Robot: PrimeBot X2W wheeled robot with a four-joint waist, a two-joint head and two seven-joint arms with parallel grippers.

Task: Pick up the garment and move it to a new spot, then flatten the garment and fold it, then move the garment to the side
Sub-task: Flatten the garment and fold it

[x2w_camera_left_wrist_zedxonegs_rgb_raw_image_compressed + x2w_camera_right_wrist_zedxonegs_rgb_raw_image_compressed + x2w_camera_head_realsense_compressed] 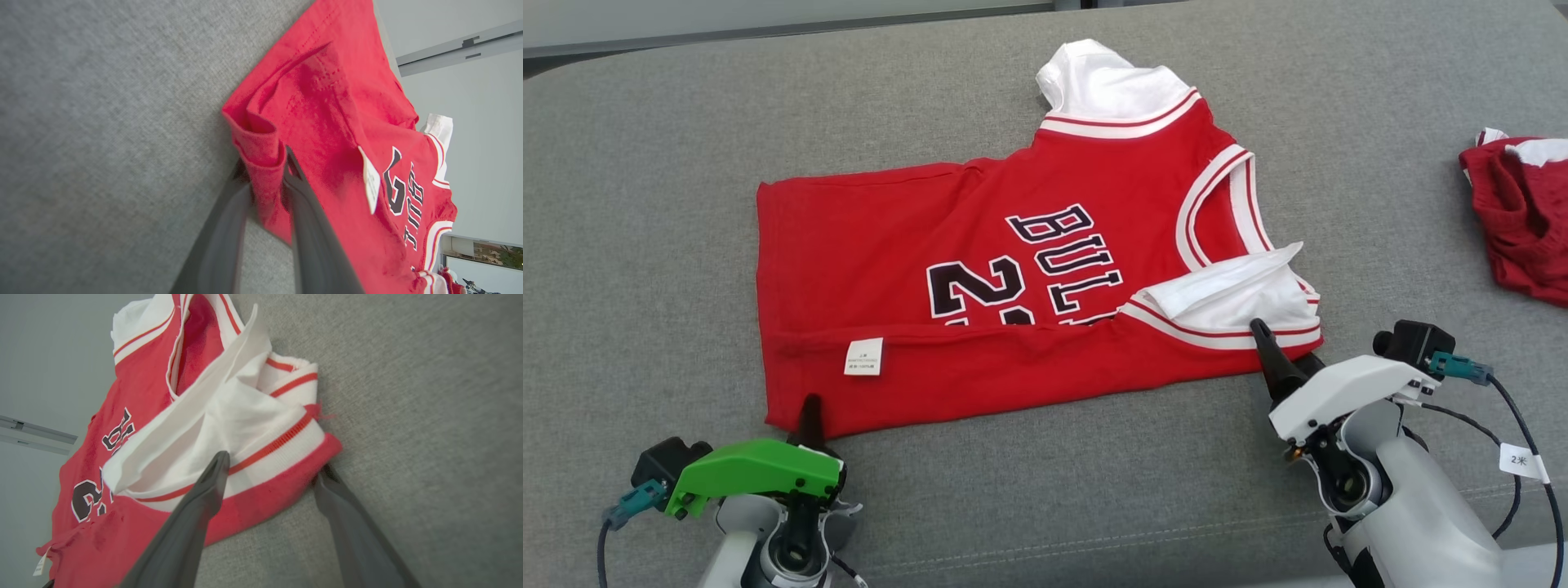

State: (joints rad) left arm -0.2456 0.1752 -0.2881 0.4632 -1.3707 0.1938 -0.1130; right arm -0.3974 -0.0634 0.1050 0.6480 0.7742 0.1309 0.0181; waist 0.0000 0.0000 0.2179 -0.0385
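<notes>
The garment (1013,269) is a red sleeveless jersey with white trim and black lettering, lying flat with its near side folded over on a grey cushion (645,245). At the garment's near left hem corner my left gripper (810,412) is shut. In the left wrist view its fingers (264,161) pinch the bunched red hem (261,151). My right gripper (1286,347) stands open at the near right shoulder corner. In the right wrist view one finger of it (273,463) rests on the white striped band (261,453), and the other lies on the cushion beside the corner.
A second, darker red piece of clothing (1523,212) lies crumpled at the right edge. A white label (863,357) sits on the folded strip near the left corner. The cushion's back edge runs along the top left.
</notes>
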